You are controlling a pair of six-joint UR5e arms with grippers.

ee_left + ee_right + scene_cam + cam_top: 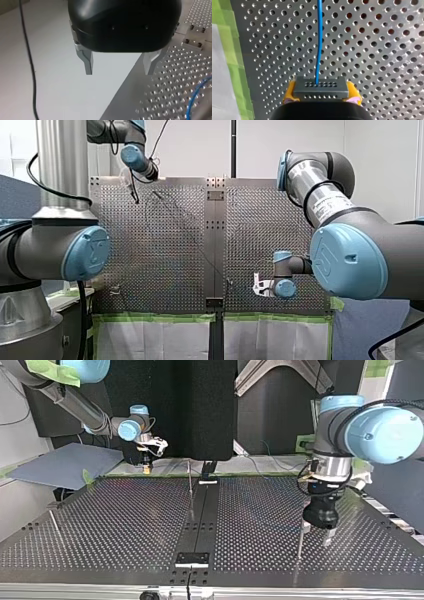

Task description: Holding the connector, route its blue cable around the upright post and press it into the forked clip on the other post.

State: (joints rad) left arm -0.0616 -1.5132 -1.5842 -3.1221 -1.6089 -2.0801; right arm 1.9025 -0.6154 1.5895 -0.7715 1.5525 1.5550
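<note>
1. Connector (320, 86) sits clamped between the right gripper's (322, 94) yellow pads, low over the perforated table (374, 50); a weak grip could let it twist.
2. Blue cable (319, 37) runs ahead, liable to snag short of the thin post (190, 482).
3. Left gripper (120, 67) hangs spread, empty, beyond.

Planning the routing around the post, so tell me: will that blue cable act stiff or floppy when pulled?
Probably floppy: the blue cable is thin and curves loosely over the table in the left wrist view. It likely tautens under pull, running straight from the connector in my right tool.
</note>
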